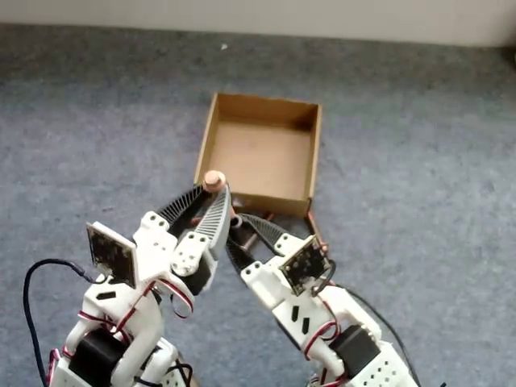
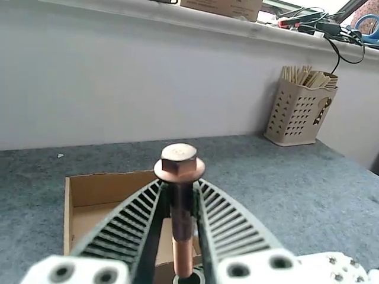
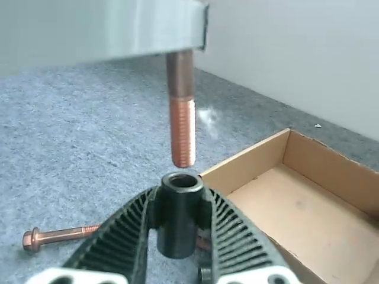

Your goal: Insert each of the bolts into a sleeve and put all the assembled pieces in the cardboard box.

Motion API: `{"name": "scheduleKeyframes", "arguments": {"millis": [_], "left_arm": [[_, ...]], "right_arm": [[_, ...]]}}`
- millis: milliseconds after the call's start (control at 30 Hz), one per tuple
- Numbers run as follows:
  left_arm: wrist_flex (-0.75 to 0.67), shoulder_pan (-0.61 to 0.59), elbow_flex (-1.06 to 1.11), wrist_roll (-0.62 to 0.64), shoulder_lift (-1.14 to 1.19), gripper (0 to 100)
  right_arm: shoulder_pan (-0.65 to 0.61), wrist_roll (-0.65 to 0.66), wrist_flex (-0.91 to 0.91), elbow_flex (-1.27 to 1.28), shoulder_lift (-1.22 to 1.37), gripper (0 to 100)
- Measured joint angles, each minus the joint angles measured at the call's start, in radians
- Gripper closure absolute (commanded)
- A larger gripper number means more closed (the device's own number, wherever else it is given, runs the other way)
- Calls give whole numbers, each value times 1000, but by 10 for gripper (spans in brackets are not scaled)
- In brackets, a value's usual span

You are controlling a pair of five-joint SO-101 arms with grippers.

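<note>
Left gripper clamps the bolt upright, tip just above the sleeve pinched in the right gripper, mid-table by the cardboard box; any misalignment could snag the threads on the rim and tilt the sleeve

Right gripper clamping upright sleeve, bolt tip just above

Grey carpeted tabletop
An open brown cardboard box and several loose copper bolts lie on it.
</note>
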Motion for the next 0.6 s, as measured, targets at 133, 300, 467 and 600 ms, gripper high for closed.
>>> {"name": "scheduleKeyframes", "arguments": {"millis": [133,300,467,600], "left_arm": [[12,0,2,0,0,995],[60,44,2,-5,0,995],[89,78,2,-5,0,995],[89,81,15,-5,0,995]], "right_arm": [[0,0,0,0,0,995],[-2,0,0,0,0,995],[-2,2,0,0,0,995],[-2,2,0,0,0,995]]}}
